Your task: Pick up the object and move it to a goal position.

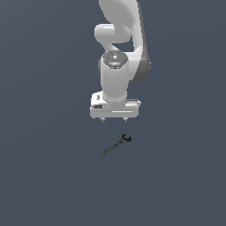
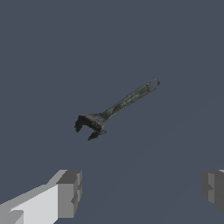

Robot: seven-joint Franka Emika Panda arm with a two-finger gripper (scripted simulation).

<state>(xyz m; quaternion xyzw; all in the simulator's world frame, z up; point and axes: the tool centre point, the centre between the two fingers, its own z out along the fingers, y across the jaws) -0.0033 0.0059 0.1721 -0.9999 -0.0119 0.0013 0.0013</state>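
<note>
The object is a tiny dark grey-black wrench lying flat on the grey surface, its forked head toward the arm and its thin handle slanting toward the exterior view's lower left. In the wrist view the wrench shows whole, head and ringed handle end both clear. My gripper hangs above the surface, just behind the wrench's head, not touching it. It is open and empty: both fingertips stand wide apart in the wrist view, with the wrench beyond them.
The white arm rises behind the gripper. A plain dark grey surface spreads all around the wrench. No goal marker shows in either view.
</note>
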